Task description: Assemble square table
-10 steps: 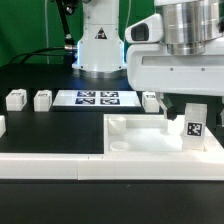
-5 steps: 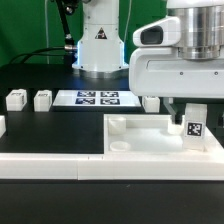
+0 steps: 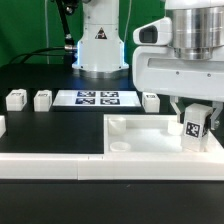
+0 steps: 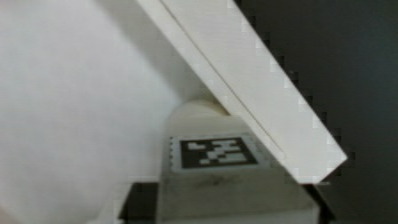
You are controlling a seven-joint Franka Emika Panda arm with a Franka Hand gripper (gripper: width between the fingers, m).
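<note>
The square table top (image 3: 150, 152), a white tray with a raised rim, lies at the exterior view's right. Inside its right corner stands a white leg (image 3: 195, 126) with a black-white tag, tilted slightly. My gripper (image 3: 193, 112) hangs right over it, with the jaws closed on its two sides. In the wrist view the tagged leg (image 4: 217, 165) sits between the dark fingers (image 4: 143, 204), close to the tray's rim (image 4: 249, 90). Three more legs (image 3: 16, 99) (image 3: 42, 99) (image 3: 150, 100) lie on the black table behind.
The marker board (image 3: 97, 98) lies at the back centre, in front of the robot base (image 3: 98, 45). A long white rail (image 3: 50, 166) runs along the front edge. A small white piece (image 3: 2, 125) shows at the left edge.
The jaws have closed in from wide open onto the leg. The leg, upright before, now leans a little.
</note>
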